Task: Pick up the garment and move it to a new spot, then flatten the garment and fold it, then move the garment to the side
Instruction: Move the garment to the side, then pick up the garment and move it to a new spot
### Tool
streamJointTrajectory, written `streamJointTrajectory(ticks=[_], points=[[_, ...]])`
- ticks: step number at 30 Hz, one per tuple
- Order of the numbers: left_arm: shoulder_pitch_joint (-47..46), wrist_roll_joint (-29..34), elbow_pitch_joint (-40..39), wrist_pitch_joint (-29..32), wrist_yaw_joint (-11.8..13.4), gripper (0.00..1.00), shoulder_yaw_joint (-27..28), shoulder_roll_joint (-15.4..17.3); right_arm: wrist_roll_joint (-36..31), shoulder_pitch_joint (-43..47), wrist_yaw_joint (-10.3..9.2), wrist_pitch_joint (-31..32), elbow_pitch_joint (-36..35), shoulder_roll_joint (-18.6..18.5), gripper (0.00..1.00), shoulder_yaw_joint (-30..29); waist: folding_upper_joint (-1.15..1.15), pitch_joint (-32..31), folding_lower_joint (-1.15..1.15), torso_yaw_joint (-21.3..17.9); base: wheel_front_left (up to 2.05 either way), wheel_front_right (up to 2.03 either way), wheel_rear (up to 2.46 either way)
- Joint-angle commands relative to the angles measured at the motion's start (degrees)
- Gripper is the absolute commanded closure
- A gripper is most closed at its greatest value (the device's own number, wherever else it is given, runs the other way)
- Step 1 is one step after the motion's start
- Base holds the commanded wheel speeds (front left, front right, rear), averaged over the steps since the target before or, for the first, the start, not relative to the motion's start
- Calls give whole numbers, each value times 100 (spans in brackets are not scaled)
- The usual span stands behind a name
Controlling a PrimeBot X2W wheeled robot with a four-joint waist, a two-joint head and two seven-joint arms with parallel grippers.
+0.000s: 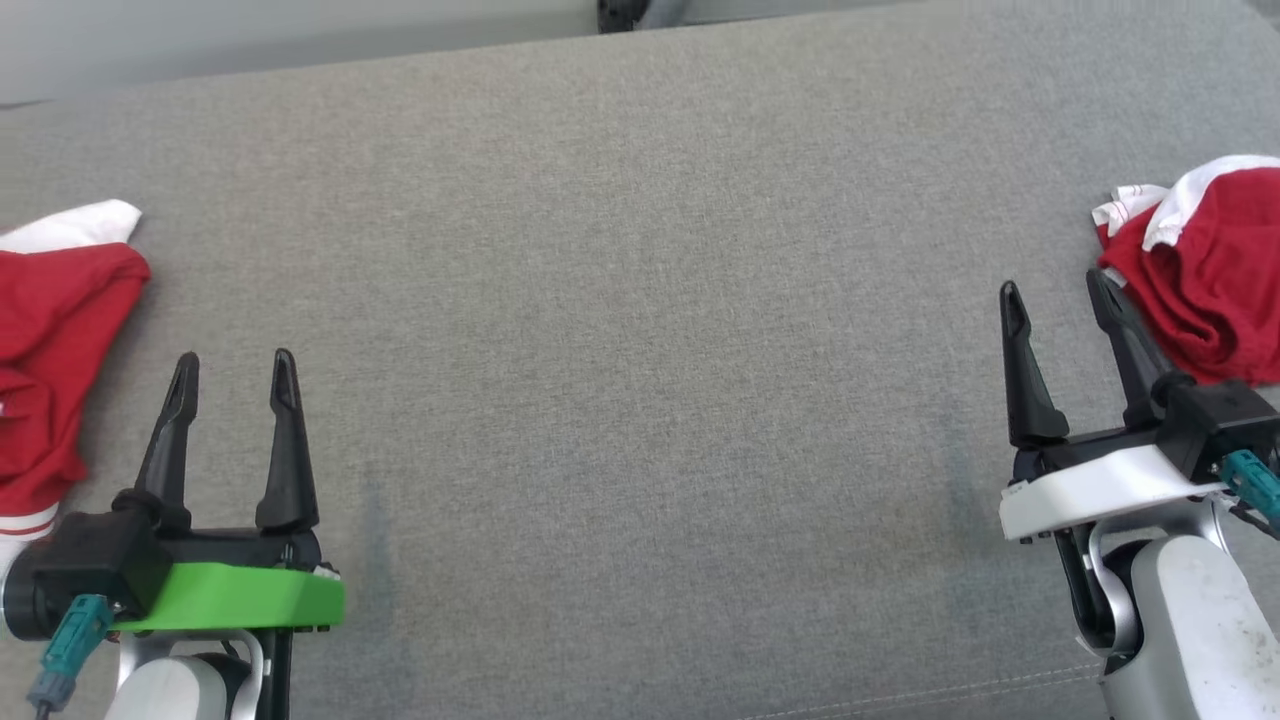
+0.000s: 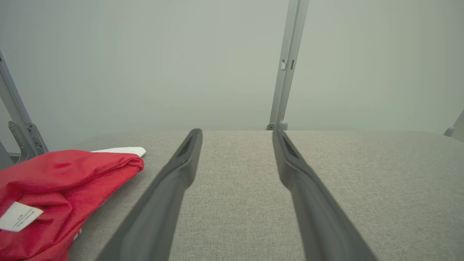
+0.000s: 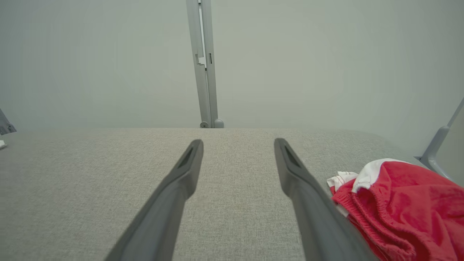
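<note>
A crumpled red garment with white trim lies at the right edge of the grey fabric surface; it shows again as a red heap just right of my right fingers. Another red and white garment lies bunched at the left edge, and its white label faces the left wrist view. My left gripper stands open just right of that heap, holding nothing. My right gripper is open too, its outer finger close beside the right garment; I cannot tell whether they touch.
A wide stretch of grey fabric lies between the two grippers. The surface's far edge runs along a pale wall with an upright metal post and slanted frame bars. A dark object sits past the far edge.
</note>
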Motion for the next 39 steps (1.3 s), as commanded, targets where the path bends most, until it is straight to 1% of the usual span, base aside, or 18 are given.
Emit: streamJointTrajectory(ticks=[1,8,16,25,32,39], points=[[122,12,25,-17,-3,0,-23,-7,22,133,-8,31,12,0,0,6,0,-373,0,272,0,0,0],[366,32,115,50,-5,0,-168,-7,34,500,-8,6,29,19,0,-57,0,-751,0,245,0,0,0],[616,35,70,165,54,0,-268,41,132,889,-8,-19,-180,83,0,-84,0,-1050,0,179,0,0,0],[697,-9,56,252,71,0,-286,111,182,1105,-8,-27,-345,159,0,-143,0,-1135,0,123,0,0,0],[699,-17,25,301,119,0,-313,118,178,1149,-8,-40,-343,172,0,-179,0,-1130,0,143,0,0,0],[656,-39,49,304,107,0,-348,123,161,1168,-8,-61,-313,183,0,-190,0,-1117,0,181,0,0,0]])
